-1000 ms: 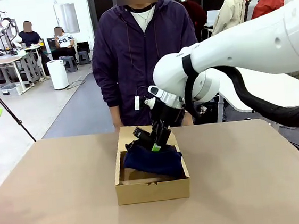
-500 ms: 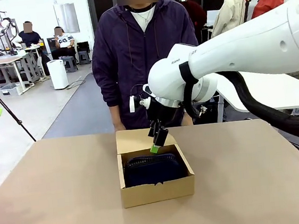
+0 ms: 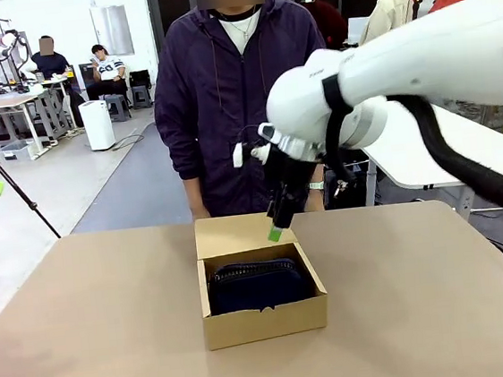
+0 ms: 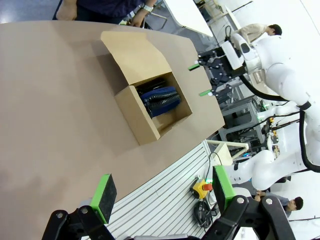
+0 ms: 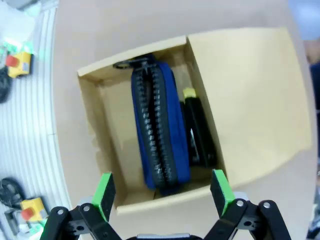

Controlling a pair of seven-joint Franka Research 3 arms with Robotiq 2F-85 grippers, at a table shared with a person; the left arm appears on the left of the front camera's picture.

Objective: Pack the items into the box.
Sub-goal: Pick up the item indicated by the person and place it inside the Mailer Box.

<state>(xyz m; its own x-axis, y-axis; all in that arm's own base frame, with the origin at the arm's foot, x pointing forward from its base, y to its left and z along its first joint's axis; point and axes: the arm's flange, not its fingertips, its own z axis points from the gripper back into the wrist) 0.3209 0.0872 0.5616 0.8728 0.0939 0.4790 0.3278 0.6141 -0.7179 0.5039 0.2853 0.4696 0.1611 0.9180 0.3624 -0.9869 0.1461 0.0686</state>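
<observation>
The brown cardboard box (image 3: pixel 264 320) stands mid-table with its flap lid (image 3: pixel 236 234) laid open toward the person. A dark navy zippered pouch (image 3: pixel 256 285) lies inside and takes up most of the floor. From the right wrist view, the pouch (image 5: pixel 160 135) rests zipper up, with a black utility knife with a yellow end (image 5: pixel 196 127) squeezed between it and the wall by the flap. My right gripper (image 3: pixel 276 227) hangs open and empty above the box's far edge. My left gripper (image 4: pixel 163 192) is open high above the table, far from the box (image 4: pixel 136 111).
A person in a dark purple jacket (image 3: pixel 241 90) stands close behind the far table edge. Bare brown tabletop (image 3: pixel 95 331) lies on both sides of the box. A slatted rail with a yellow-and-red stop button (image 4: pixel 202 187) runs along my side of the table.
My right gripper was open at the tilted pouch in the box a second ago. The pouch now lies flat inside, and the gripper has risen and drawn back toward the far right. The box shifted slightly right.
</observation>
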